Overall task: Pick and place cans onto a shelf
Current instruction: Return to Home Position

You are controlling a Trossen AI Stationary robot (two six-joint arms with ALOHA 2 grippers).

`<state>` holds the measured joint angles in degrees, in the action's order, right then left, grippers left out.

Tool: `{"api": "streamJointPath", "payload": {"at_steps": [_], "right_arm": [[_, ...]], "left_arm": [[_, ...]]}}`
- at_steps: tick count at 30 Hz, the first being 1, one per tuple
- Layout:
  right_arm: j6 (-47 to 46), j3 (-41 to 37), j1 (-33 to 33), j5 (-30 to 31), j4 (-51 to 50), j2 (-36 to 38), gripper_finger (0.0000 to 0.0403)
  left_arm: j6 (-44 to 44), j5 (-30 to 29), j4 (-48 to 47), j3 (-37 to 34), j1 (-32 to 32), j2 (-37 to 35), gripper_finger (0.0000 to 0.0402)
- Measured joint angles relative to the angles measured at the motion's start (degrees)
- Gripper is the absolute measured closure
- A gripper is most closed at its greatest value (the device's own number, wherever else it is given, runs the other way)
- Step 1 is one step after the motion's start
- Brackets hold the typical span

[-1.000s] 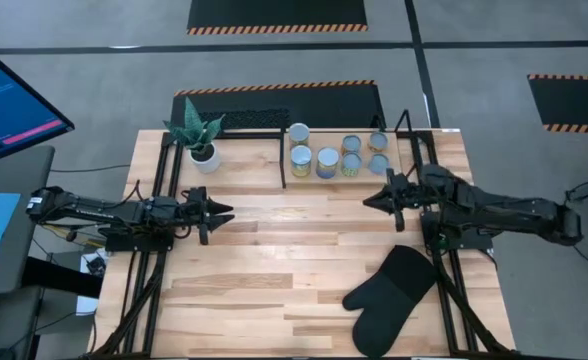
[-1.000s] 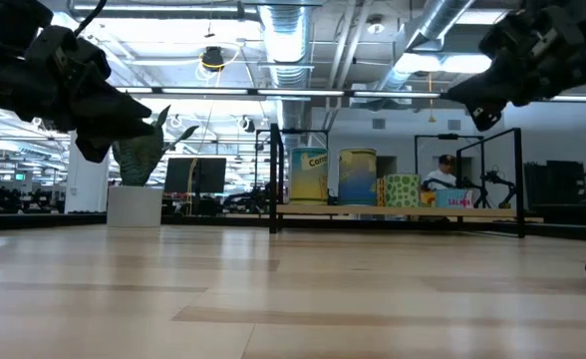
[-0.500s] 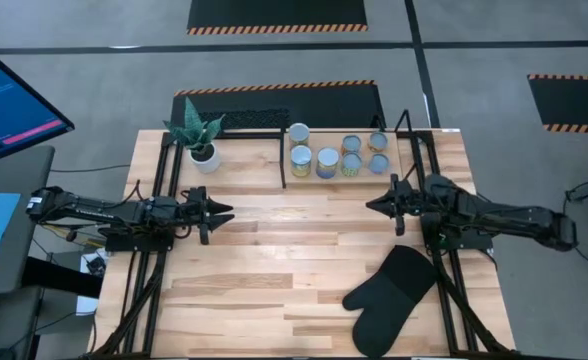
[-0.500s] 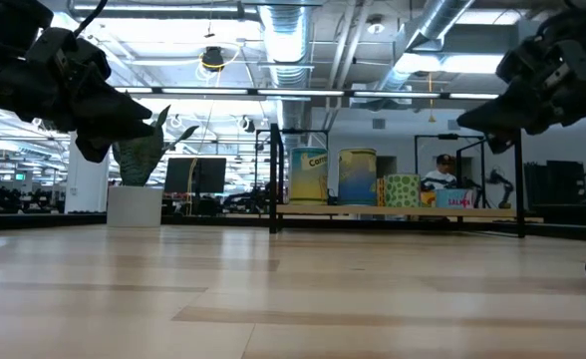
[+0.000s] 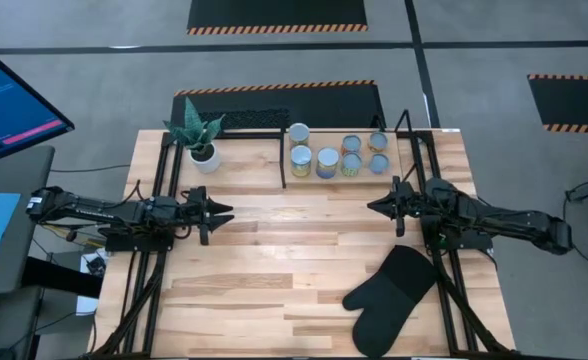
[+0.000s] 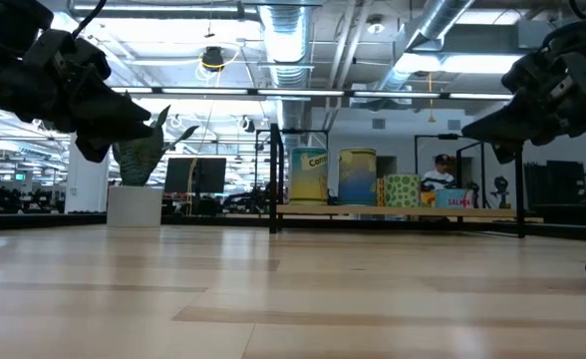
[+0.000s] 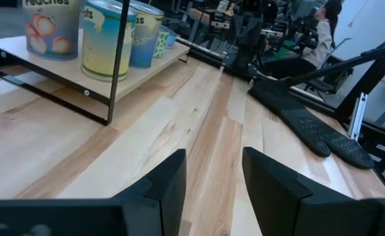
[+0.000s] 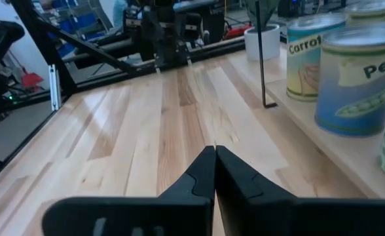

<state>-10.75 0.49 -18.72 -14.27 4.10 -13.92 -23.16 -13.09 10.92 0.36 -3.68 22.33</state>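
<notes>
Several cans (image 5: 327,162) stand upright on the wood base of the shelf (image 5: 283,158), a low black-bar rack at the table's far edge. In the low view the cans (image 6: 357,178) form a row on it. My left gripper (image 5: 224,210) hovers open over the table's left side, well short of the shelf; its wrist view shows the gripper (image 7: 213,154) with bare wood in the gap and cans (image 7: 104,36) beyond. My right gripper (image 5: 374,207) hangs shut and holding nothing over the right side, its fingertips meeting in the right wrist view (image 8: 215,149).
A black oven mitt (image 5: 389,295) lies near the table's front right. A white plant pot (image 5: 204,155) stands at the far left, beside the shelf. Bare wood lies between the two grippers.
My right gripper has sunk and drawn back toward the table's right edge, still shut. The cans have not moved.
</notes>
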Motion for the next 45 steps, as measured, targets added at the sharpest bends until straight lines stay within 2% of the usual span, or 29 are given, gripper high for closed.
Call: {"api": "streamJointPath", "payload": {"at_steps": [11,23,28,30,34,45], "right_arm": [[-0.4,0.0,0.0,1.0,-0.8,0.0,0.0368],[-0.8,-0.1,0.0,1.2,-1.1,0.0,0.0368],[1.4,-0.1,-0.2,1.5,-1.1,0.0,0.0368],[2.5,-0.1,-0.2,1.5,-1.1,0.0,0.0368],[2.6,-0.2,-0.2,1.5,-1.2,0.0,0.0368],[2.7,-0.2,-0.2,1.4,-1.1,0.0,0.0368]], "left_arm": [[5.1,0.1,0.0,0.0,-4.3,0.0,0.0262],[5.5,-3.3,0.1,0.0,-9.4,0.0,0.0262],[6.1,-6.8,1.4,0.0,-11.9,0.0,0.0262],[8.7,-7.8,4.0,0.0,-12.1,0.0,0.0262],[14.2,-4.2,7.6,0.0,-11.2,0.0,0.0262],[16.7,-5.6,6.9,0.0,-9.3,0.0,0.0262]]}}
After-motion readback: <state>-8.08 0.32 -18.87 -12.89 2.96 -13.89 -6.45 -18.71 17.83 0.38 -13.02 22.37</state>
